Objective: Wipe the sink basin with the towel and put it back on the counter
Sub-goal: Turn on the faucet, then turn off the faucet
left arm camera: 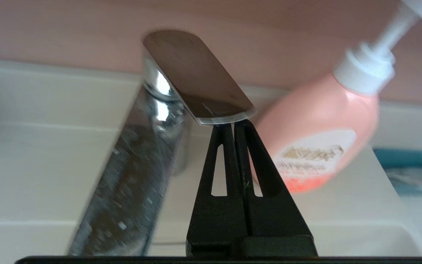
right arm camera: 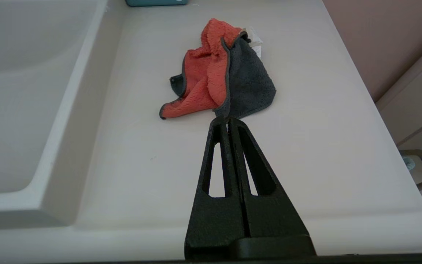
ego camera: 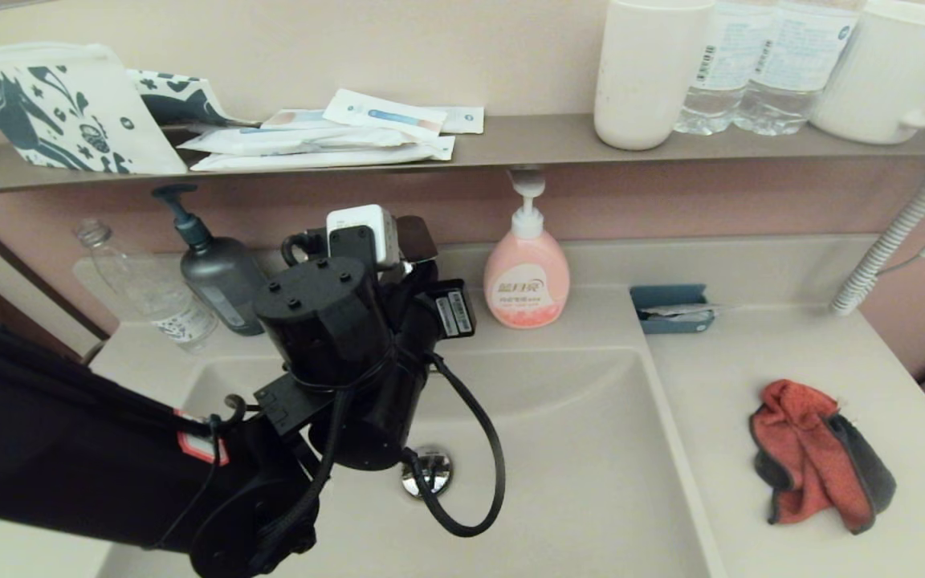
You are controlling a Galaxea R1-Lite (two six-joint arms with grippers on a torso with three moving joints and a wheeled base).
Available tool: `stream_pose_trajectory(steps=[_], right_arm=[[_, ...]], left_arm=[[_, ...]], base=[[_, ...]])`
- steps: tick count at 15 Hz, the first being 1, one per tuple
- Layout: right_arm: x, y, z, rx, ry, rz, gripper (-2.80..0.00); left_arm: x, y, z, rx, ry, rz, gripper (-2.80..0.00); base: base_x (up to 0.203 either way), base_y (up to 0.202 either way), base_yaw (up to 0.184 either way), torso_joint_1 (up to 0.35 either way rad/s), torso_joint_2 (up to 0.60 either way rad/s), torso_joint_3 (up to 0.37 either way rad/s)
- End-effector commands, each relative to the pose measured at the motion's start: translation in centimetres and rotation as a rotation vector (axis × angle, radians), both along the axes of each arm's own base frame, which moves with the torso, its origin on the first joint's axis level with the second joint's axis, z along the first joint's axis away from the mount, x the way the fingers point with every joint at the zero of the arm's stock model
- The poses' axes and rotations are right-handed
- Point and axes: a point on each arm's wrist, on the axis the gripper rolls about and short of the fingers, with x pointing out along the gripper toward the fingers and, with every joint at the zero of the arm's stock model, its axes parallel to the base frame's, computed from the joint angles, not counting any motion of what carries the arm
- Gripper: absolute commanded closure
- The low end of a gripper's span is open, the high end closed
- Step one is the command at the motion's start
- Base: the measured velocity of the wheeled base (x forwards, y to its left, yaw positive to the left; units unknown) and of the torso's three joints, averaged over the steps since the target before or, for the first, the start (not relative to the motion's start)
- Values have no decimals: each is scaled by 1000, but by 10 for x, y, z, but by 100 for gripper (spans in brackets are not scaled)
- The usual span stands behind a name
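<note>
Lying crumpled on surface: towel | left tool clenched empty under faucet handle | right tool clenched empty near towel

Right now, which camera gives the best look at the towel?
The right wrist view: the towel lies crumpled on the counter, close and unobstructed, both its red-orange and dark grey faces showing, just beyond the shut right claw. The head view shows it smaller, right of the sink basin. The left wrist view misses it.

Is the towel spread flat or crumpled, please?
Crumpled. The towel lies bunched on the counter, red folds showing beside grey.
</note>
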Motion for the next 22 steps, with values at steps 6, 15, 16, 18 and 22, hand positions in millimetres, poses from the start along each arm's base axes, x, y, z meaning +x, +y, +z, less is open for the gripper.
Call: stream_pose_trajectory(steps=[6, 15, 16, 18, 22], right_arm=[[0, 0, 0, 0, 1, 0, 0], [0, 0, 0, 0, 1, 0, 0], [0, 0, 0, 0, 1, -1, 0], [0, 0, 0, 0, 1, 0, 0], [0, 0, 0, 0, 1, 0, 0]], left_arm=[[-2, 6, 19, -50, -47, 20, 0], [-1, 5, 26, -28, -70, 27, 0], [-1, 6, 27, -28, -71, 27, 0], [-1, 6, 27, -18, -72, 29, 0], [0, 6, 30, -20, -80, 33, 0]], base=[[0, 0, 0, 0, 0, 0], [0, 0, 0, 0, 0, 0], [0, 0, 0, 0, 0, 0], [0, 0, 0, 0, 0, 0], [0, 0, 0, 0, 0, 0]])
